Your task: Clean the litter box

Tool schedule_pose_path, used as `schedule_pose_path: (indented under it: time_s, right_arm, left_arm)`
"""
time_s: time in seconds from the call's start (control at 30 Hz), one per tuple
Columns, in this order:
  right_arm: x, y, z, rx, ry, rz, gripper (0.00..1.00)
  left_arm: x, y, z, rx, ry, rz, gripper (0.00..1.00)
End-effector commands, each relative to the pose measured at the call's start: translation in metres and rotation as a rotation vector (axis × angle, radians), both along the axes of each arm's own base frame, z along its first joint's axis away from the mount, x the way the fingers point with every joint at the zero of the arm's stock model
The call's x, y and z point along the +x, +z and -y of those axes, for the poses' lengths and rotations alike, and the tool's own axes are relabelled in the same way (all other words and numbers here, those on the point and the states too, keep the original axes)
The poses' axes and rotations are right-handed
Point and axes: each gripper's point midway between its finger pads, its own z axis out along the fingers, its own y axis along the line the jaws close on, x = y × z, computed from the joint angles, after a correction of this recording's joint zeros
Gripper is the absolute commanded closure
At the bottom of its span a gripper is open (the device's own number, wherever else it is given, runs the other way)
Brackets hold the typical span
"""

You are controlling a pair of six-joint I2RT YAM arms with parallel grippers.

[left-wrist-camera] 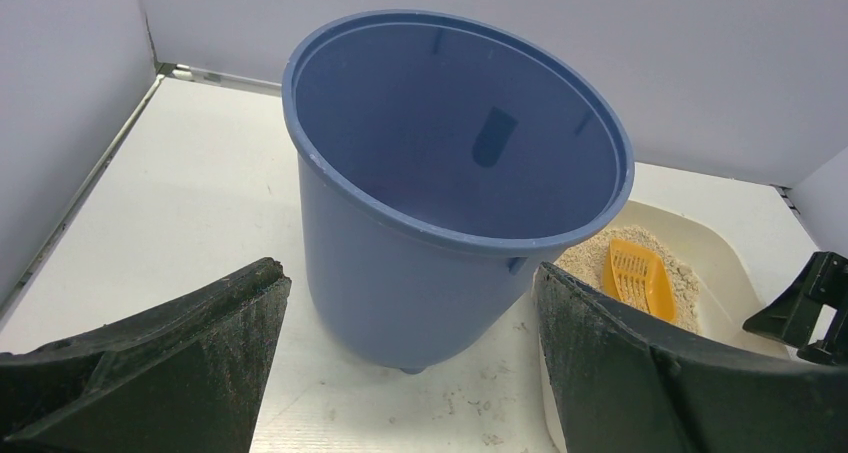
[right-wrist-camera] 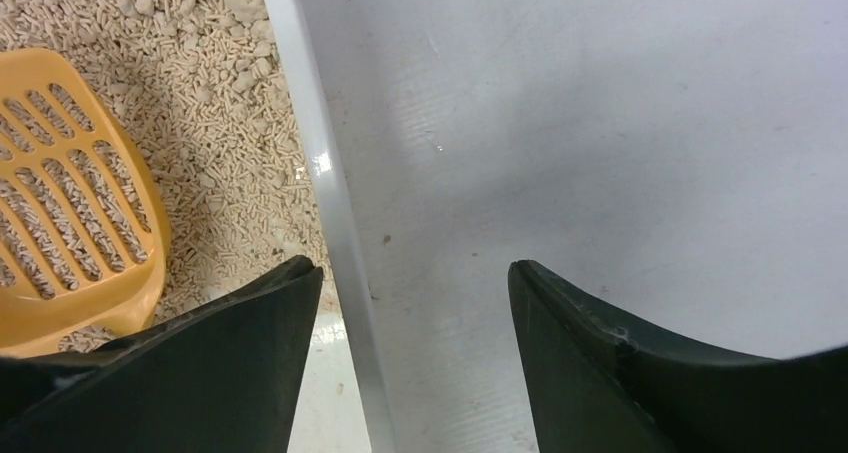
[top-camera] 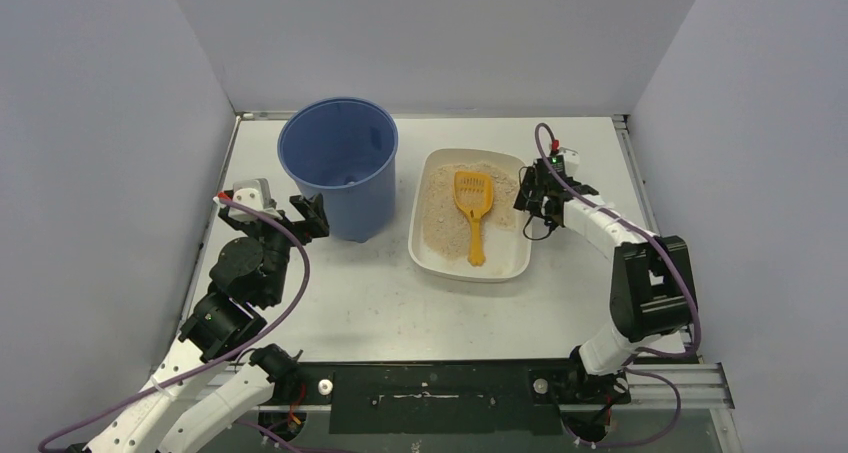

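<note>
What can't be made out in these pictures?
- Floor of the tall blue plastic bucket: left wrist view, near wall hides it.
- Handle of the yellow slotted plastic scoop: right wrist view, behind a black finger.
- Waste in the shallow white plastic litter box: top view, too small.

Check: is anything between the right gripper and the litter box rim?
Nothing visible. The open right gripper straddles the litter box at its right rim, one finger over the litter, the other over the table. The scoop lies in the litter off to the side, clear of the gap.
</note>
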Motion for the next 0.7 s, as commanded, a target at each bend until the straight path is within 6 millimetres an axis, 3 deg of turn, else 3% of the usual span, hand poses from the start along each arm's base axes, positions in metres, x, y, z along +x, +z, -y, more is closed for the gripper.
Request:
schedule_pose_path:
  time_s: [0.0, 0.1, 0.27, 0.47, 0.6, 0.67]
  right_arm:
    - [0.013, 0.061, -0.002, -0.042, -0.013, 0.155, 0.28]
    - [0.007, 0.088, -0.017, -0.103, 0.024, 0.209, 0.14]
    - [-0.008, 0.119, -0.037, -0.139, 0.080, 0.270, 0.01]
    - [-0.025, 0.137, -0.048, -0.186, 0.102, 0.310, 0.00]
    - [-0.032, 0.151, -0.074, -0.237, 0.148, 0.345, 0.00]
    - [-0.039, 0.158, -0.098, -0.247, 0.204, 0.371, 0.00]
  left_arm:
    - [0.001, 0.014, -0.002, -0.014, 0.005, 0.033, 0.09]
    - [0.002, 0.013, -0.001, -0.009, 0.007, 0.028, 0.09]
    - [0.003, 0.011, 0.000, -0.004, 0.008, 0.023, 0.09]
    - [0.006, 0.008, 0.002, 0.006, 0.006, 0.011, 0.09]
    - [0.008, 0.004, 0.003, 0.015, 0.006, -0.002, 0.09]
    - [0.009, 0.003, 0.004, 0.018, 0.005, -0.006, 0.09]
